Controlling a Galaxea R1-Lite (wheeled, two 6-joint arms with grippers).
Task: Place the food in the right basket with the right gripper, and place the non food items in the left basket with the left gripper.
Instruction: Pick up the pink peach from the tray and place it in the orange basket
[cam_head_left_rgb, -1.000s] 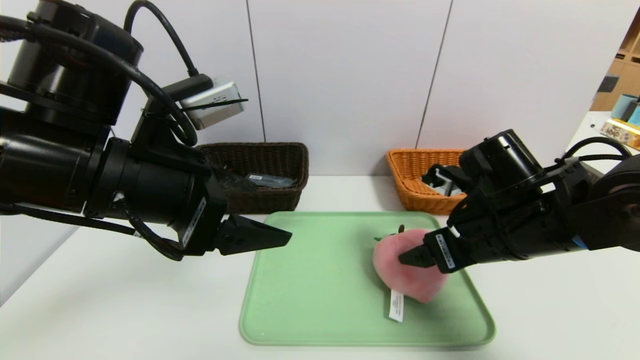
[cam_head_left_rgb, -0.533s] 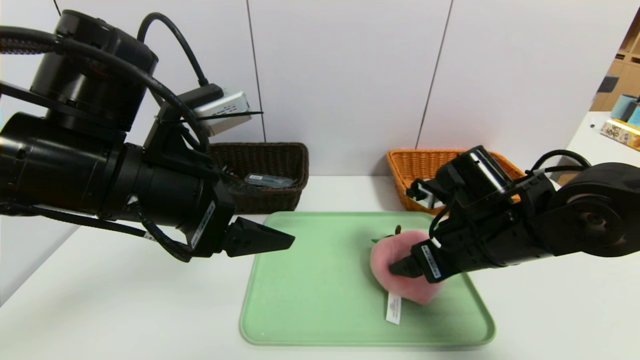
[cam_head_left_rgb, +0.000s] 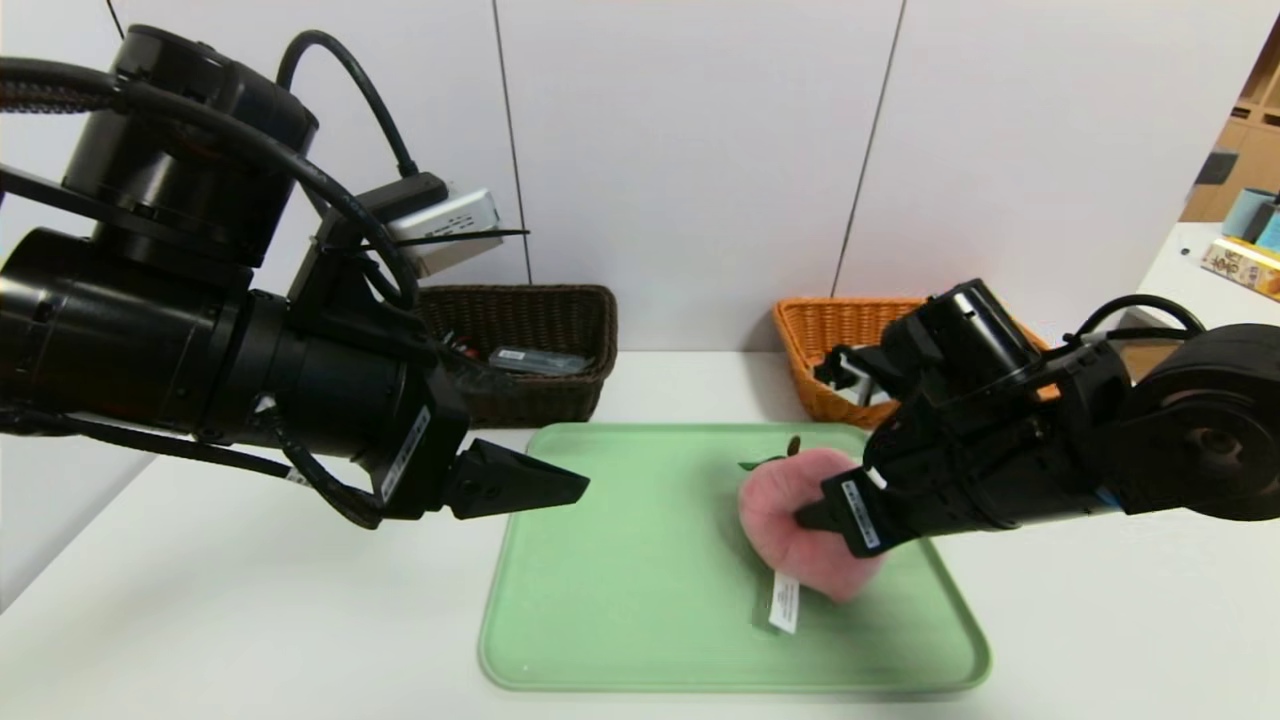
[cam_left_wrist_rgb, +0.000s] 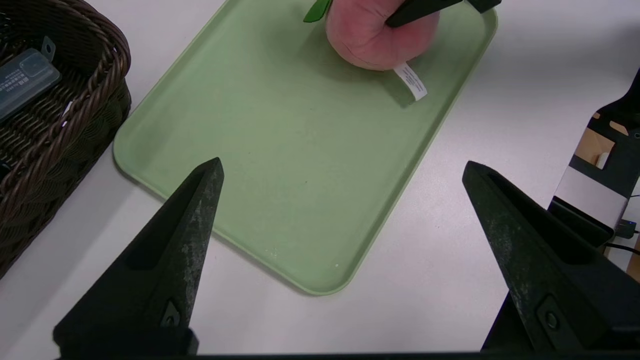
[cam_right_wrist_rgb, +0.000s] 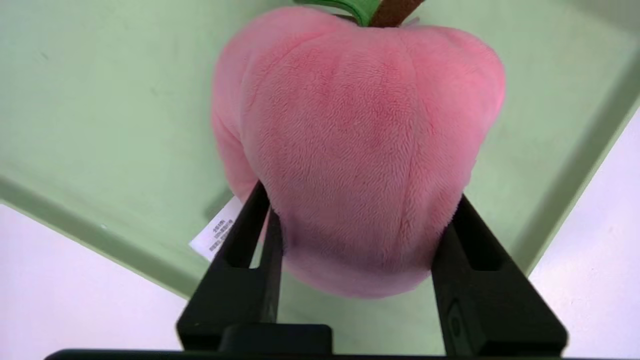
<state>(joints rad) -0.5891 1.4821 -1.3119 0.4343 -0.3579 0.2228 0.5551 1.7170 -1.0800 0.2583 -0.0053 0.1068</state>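
Left gripper (cam_left_wrist_rgb: 344, 161): over the worktop (cam_head_left_rgb: 300, 620) by the left edge of the green tray (cam_head_left_rgb: 620, 560), fingers wide apart, nothing between them. Dark brown wicker basket (cam_head_left_rgb: 598, 360): upright behind the tray's left part, partly hidden by the left arm; a clear plastic case (cam_head_left_rgb: 540, 361) lies inside, with other small things too hidden to name. Tray: flat on the worktop, its left and middle bare.

Pink plush peach (cam_right_wrist_rgb: 360, 150): over the tray's right part, green leaf and brown stem toward the baskets, white tag (cam_head_left_rgb: 785, 602) hanging on the side away from them. Whether its underside touches the tray: cannot tell. Right gripper (cam_right_wrist_rgb: 361, 191): at the peach, clamped on it, one finger against each side, the plush squeezed between. Orange wicker basket (cam_head_left_rgb: 800, 350): behind the tray's right part, partly covered by the right arm; contents unclear.
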